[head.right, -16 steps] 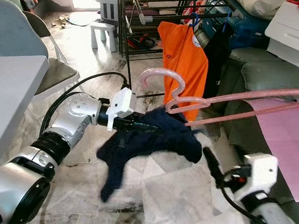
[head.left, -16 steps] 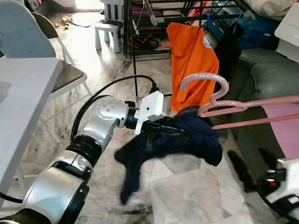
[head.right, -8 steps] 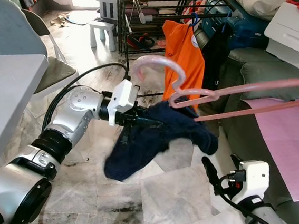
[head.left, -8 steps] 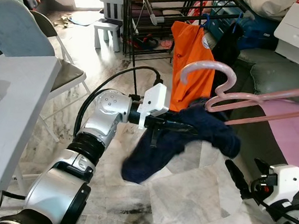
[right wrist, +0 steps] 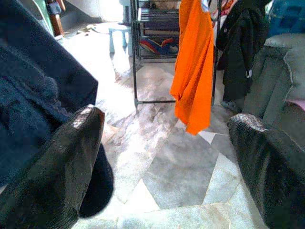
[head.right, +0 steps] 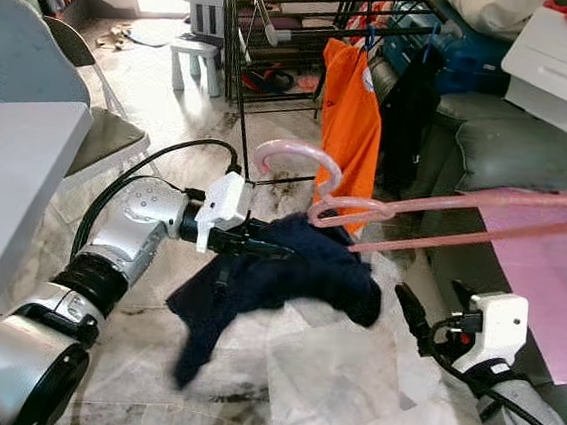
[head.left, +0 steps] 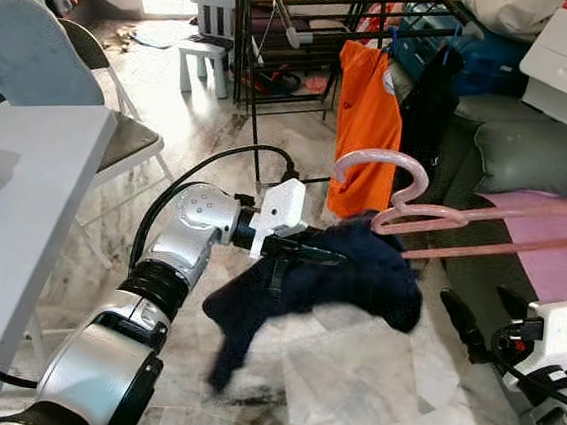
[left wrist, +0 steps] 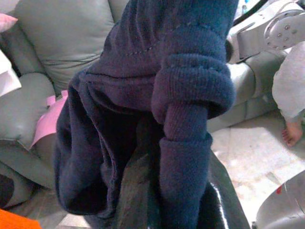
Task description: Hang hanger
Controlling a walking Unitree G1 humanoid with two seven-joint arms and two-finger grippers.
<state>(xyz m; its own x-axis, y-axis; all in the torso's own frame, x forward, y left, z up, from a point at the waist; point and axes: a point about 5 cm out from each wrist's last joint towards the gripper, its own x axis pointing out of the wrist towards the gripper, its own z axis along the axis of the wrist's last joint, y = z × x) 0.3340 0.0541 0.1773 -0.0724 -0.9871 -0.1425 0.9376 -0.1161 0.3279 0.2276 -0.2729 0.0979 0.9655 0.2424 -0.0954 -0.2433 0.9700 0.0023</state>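
Head views: my left gripper pinches the navy sweater, draped on the pink hanger above the marble floor, near the orange shirt on the black rack.

Left wrist view: my fingers are clamped in sweater folds.

Right wrist view: my right gripper is spread wide, holding nothing.

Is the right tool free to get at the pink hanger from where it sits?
Probably yes. The right tool is open and empty, low beside the sweater, with open space up to the hanger. The left tool holds the sweater.
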